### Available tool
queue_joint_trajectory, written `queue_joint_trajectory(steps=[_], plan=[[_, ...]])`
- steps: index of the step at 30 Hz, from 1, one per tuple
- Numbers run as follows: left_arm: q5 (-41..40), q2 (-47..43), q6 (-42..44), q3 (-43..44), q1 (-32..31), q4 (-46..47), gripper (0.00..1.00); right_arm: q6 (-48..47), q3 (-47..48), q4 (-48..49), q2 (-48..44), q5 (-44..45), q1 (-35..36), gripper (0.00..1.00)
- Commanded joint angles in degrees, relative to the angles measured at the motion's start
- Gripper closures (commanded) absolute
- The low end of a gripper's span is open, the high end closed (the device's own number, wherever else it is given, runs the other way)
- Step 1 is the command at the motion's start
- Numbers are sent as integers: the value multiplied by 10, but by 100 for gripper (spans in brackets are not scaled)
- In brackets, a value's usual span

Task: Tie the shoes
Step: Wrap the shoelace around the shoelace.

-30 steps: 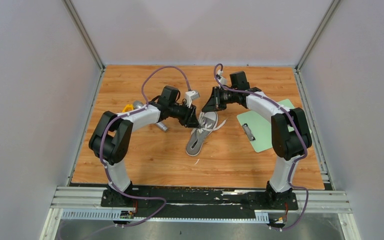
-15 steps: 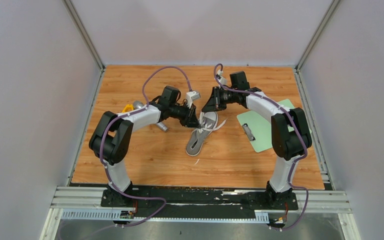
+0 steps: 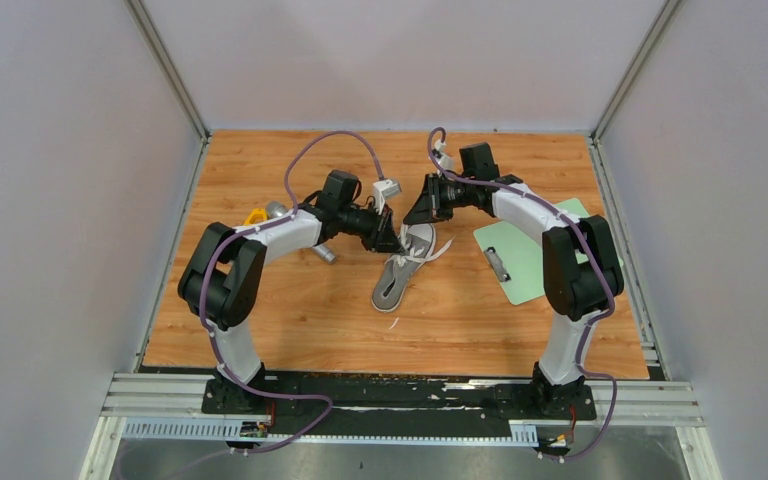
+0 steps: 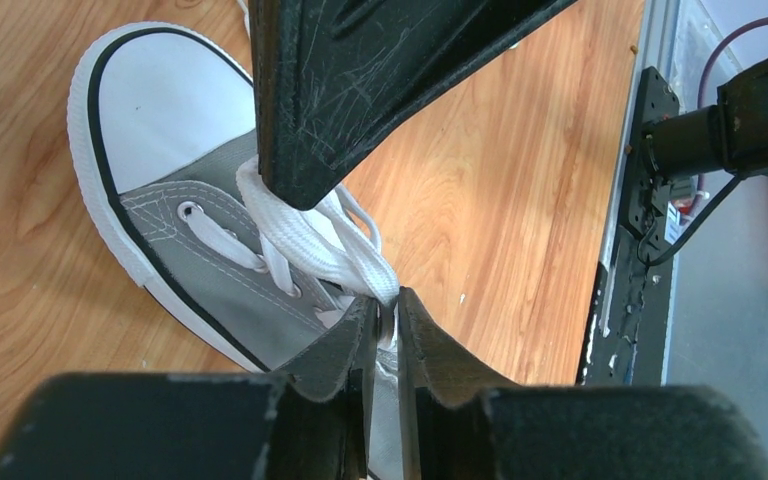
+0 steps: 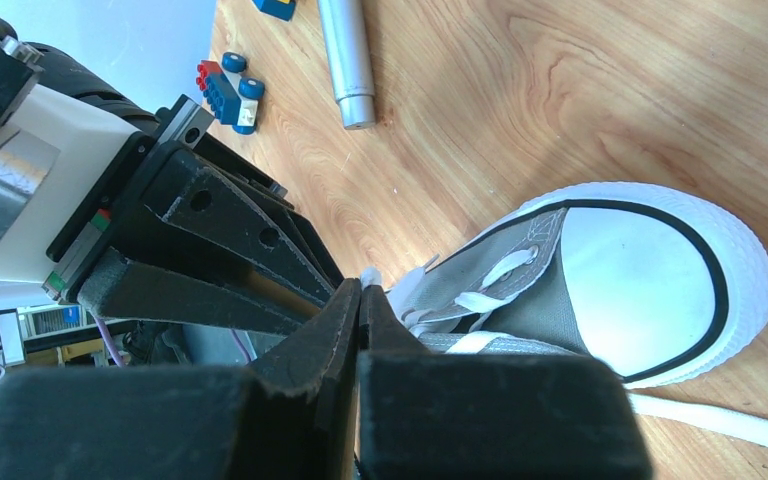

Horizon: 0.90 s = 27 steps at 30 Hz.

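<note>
The grey canvas shoe (image 3: 398,277) with a white toe cap lies mid-table, toe toward the back. In the left wrist view its toe (image 4: 165,110) is at upper left, and a thick white lace (image 4: 325,250) runs from under the right gripper's fingers (image 4: 360,90) to my left gripper (image 4: 388,306), whose jaws pinch it. The right gripper (image 5: 362,292) is shut at the shoe's (image 5: 650,270) eyelets, with a white bit of lace at its tip. From above, the left gripper (image 3: 397,245) and the right gripper (image 3: 412,217) nearly touch over the shoe's front.
A green clipboard (image 3: 528,262) lies right of the shoe. A silver cylinder (image 5: 350,60) and a small red-and-blue brick toy (image 5: 228,90) lie beyond the left arm, next to a yellow object (image 3: 255,214). A loose lace end (image 5: 720,420) trails on the wood.
My left gripper's jaws have closed on the lace. Both arms and the shoe have hardly moved.
</note>
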Motion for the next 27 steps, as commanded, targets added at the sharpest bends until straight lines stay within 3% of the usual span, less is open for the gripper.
queue_joint_trajectory(steps=[1,5,8,12,16,27], plan=[[8,-15,10,-2,-1,3,82,-13,4,11,-19,-6,-4,100],[7,-14,13,-9,8,0,94,-36,6,-7,-23,6,-8,99],[6,-12,12,-12,13,5,96,-64,5,-60,-39,47,-26,81],[12,-7,2,-21,15,22,97,-66,-15,-165,-51,88,-63,70],[16,-7,1,-32,15,25,98,-46,-17,-234,-41,167,-75,70],[11,-28,25,-45,14,16,98,95,40,-244,36,411,-20,73]])
